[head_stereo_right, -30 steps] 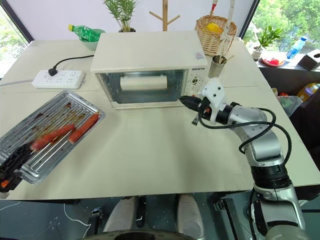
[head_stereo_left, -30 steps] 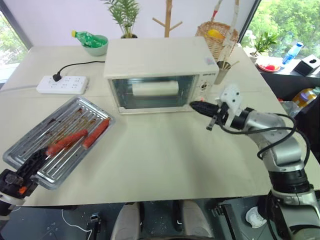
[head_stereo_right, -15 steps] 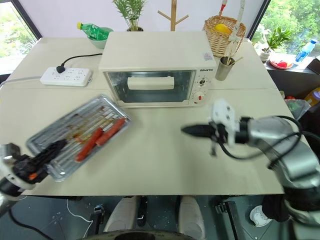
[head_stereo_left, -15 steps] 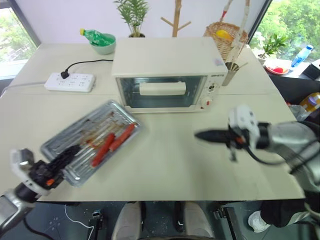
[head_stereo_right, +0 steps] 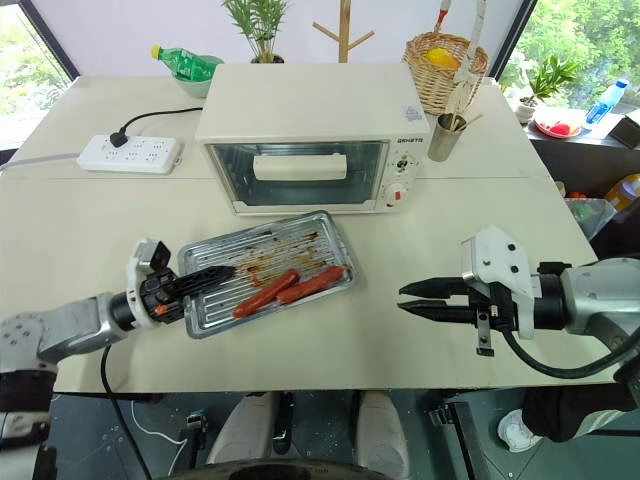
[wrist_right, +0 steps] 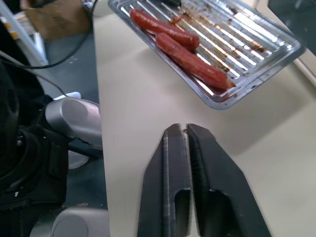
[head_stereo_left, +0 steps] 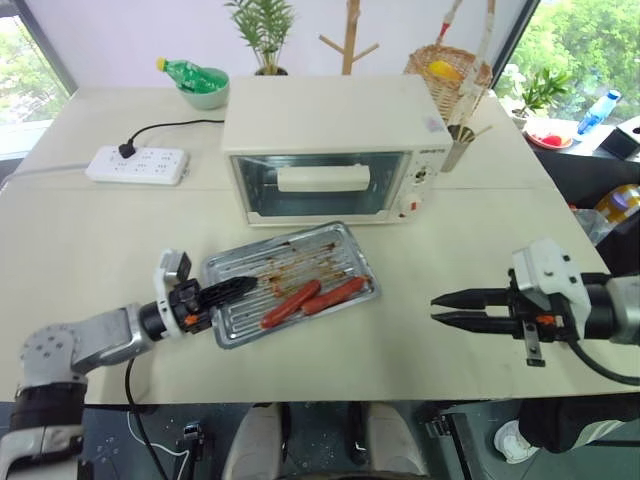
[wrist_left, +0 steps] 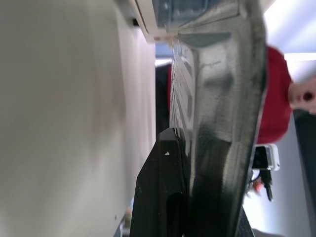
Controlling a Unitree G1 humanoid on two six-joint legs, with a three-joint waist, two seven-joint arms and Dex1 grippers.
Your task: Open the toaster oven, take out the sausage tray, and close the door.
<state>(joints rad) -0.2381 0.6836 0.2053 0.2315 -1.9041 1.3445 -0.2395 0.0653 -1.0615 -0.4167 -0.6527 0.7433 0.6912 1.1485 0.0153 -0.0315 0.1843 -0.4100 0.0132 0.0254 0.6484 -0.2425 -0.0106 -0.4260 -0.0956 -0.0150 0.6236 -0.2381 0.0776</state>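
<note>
tray step near its end: left gripper [head_stereo_right: 205, 274] pinches the near-left rim of the shiny silver ribbed sausage tray [head_stereo_right: 300, 245], which sits or hovers just in front of the cream-white boxy toaster oven [head_stereo_right: 300, 105]; contact with the beige table [head_stereo_right: 400, 350] hard to tell. glass door with white bar handle [head_stereo_right: 295, 170] looks already up and closed. next, in my judgement: set tray flat and let go. right gripper [head_stereo_right: 404, 301] hangs well apart over the table, fingers slightly parted in the eye views, nearly together in the wrist view, holding nothing. left wrist view too blurred to read the grip depth.
</note>
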